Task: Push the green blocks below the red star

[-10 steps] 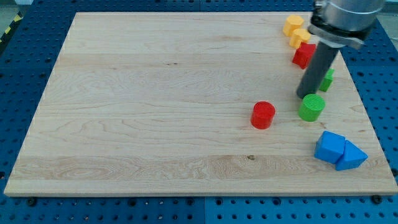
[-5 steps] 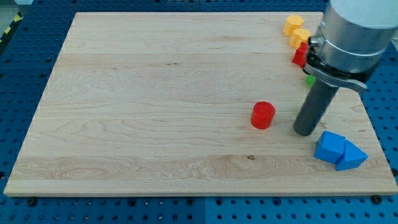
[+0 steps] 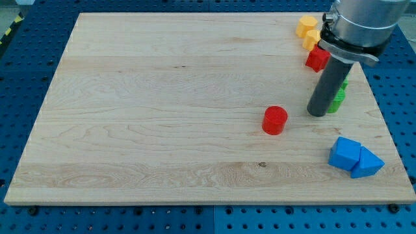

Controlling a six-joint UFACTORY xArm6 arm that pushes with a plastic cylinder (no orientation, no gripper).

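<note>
My tip (image 3: 318, 113) rests on the board at the view's right, just right of the red cylinder (image 3: 275, 120). Green blocks (image 3: 337, 99) sit right behind the rod, mostly hidden by it; only their right edges show, so I cannot make out their shapes. The red star (image 3: 317, 59) lies above them near the view's top right, partly covered by the arm. The green pieces are below and to the right of the red star and touch the rod's right side.
Two yellow blocks (image 3: 308, 30) sit at the board's top right corner above the red star. Two blue blocks (image 3: 353, 156) lie at the bottom right. The wooden board (image 3: 162, 104) ends close to the right of the green blocks.
The tip went down past the green cylinder, then came back up, carrying the green cylinder up toward the other green block under the red star.
</note>
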